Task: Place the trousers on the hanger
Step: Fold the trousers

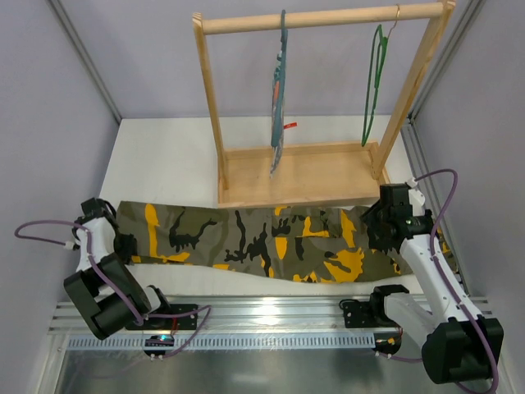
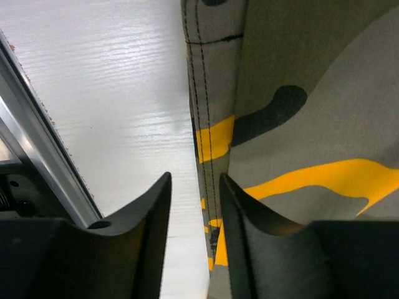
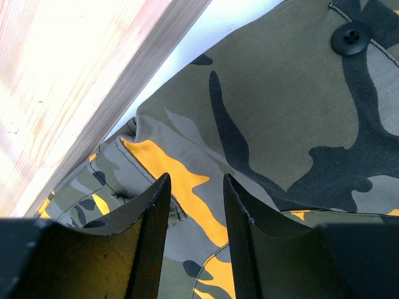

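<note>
Top view, risk: the trousers are long and floppy. I'd guess that lifted by the two ends alone they would sag in the middle and drag against the wooden rack just behind them.
Top view, hanger: the hanger hangs from the rack's rail at the right, well apart from the trousers. It is thin and could swing away if cloth pushes it.
Top view, position: the trousers lie flat across the table. The left gripper is at their left end and the right gripper at their right end.
Left wrist view, risk: a pinch here may catch only the hem's edge, which could then slip out.
Left wrist view, jaws: the left gripper is part-way open with nothing clamped. The trousers' seamed edge runs through the gap, with one finger over bare table.
Right wrist view, risk: closing here might grab only the top layer, and the rack's base is near.
Right wrist view, jaws: the right gripper is part-way open and holds nothing. The trousers lie directly beneath the gap.
</note>
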Available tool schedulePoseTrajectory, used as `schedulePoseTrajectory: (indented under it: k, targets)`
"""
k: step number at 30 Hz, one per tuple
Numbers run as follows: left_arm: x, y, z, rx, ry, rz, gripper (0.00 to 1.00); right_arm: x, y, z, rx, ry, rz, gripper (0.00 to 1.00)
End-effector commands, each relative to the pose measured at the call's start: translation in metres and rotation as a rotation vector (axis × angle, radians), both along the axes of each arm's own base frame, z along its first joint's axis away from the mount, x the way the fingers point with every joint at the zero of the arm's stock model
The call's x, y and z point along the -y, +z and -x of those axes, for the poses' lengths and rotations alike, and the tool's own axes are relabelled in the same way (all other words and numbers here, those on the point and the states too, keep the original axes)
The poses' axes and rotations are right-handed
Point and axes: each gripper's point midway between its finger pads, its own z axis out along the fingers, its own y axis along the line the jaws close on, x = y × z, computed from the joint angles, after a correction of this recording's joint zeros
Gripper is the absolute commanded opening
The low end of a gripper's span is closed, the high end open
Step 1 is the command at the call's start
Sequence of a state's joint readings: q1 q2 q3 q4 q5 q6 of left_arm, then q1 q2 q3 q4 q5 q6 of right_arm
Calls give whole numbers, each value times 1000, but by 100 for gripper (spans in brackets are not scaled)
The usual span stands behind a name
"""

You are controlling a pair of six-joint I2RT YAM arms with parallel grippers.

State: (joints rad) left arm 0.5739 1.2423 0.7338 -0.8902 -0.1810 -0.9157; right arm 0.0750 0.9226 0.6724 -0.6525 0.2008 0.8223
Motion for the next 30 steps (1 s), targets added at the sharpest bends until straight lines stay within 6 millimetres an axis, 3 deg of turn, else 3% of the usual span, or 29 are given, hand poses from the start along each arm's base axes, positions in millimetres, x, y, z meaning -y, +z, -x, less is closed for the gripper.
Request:
schedulePoseTrajectory:
  k: [1, 8, 13, 23, 30]
  targets:
    - [-12, -4, 11, -48, 82, -46, 34, -4, 5, -6, 32, 27, -14, 43]
    - [-33, -29, 20, 14, 218, -28, 32, -4, 11, -10, 39, 55, -3, 43]
    - [-35, -51, 21, -37, 222, 42, 31, 1, 16, -15, 53, 47, 11, 43]
    - [-50, -41, 5, 63, 189, -35, 37, 3, 17, -18, 53, 47, 22, 43]
    - [-49, -53, 6, 10, 182, 9, 34, 5, 20, -16, 55, 46, 35, 43]
